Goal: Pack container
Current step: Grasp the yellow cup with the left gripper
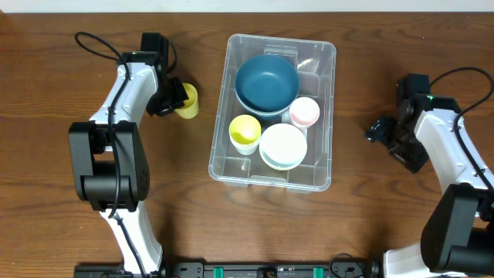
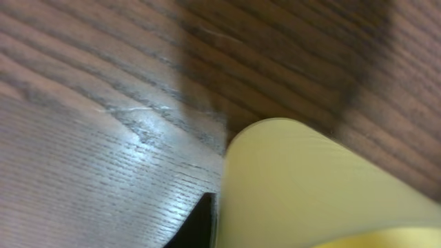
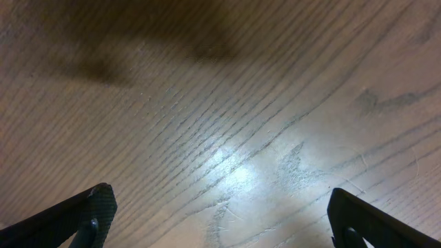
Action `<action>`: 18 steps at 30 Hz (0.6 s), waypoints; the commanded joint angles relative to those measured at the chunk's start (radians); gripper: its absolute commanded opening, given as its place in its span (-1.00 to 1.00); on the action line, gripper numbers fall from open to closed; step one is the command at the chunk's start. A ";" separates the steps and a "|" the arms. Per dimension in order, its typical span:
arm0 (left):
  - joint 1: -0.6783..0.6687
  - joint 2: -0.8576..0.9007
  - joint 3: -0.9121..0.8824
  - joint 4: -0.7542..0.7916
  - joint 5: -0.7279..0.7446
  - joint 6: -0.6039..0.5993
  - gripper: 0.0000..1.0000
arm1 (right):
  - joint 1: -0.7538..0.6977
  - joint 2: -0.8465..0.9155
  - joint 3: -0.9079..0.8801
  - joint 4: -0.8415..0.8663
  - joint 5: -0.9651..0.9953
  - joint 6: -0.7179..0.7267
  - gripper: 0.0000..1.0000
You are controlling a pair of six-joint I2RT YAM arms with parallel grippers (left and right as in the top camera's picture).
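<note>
1. Left gripper [image 1: 174, 99]: low at the left of the table [image 1: 46, 201], against the yellow cup [image 1: 189, 101]. The left wrist view shows mostly wood, the cup wall only at the lower right, with no fingers in frame, so I cannot tell whether the jaws are clamped on the cup or only beside it.
Risk: if the hold is shallow or one-sided, the light cup may tip or slide away on lifting.

2. Yellow cup: on the wood, well apart from the container's left wall, not yet packed.
Risk: carried low, it may catch the rim.

3. Container [image 1: 326, 123]: centre of the table, clear, open-topped. It holds a blue bowl [image 1: 266, 83] at the far end, a pink cup [image 1: 305, 112], an inner yellow cup [image 1: 245, 133] and a white bowl [image 1: 283, 145].
Risk: the free floor is narrow. A cup dropped from height may land on a bowl rim and bounce out, and a knock may shift the unheld bin.

4. Right gripper [image 1: 380, 131]: right of the container, over bare wood, holding nothing. Its fingers [image 3: 96, 210] are spread wide.
Risk: judged low.
</note>
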 commanded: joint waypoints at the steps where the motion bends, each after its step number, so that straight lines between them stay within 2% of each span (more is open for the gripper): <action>1: 0.000 0.006 0.015 -0.016 -0.001 0.002 -0.88 | 0.000 0.001 0.002 0.000 0.008 0.013 0.98; 9: 0.000 -0.142 0.119 -0.088 0.016 0.002 -0.88 | 0.000 0.001 0.002 0.000 0.008 0.013 0.99; 15: -0.033 -0.406 0.126 -0.085 0.225 0.025 -0.88 | 0.000 0.001 0.002 0.000 0.008 0.013 0.98; 18: -0.117 -0.521 0.126 -0.097 0.230 0.031 -0.88 | 0.000 0.001 0.002 0.000 0.008 0.013 0.98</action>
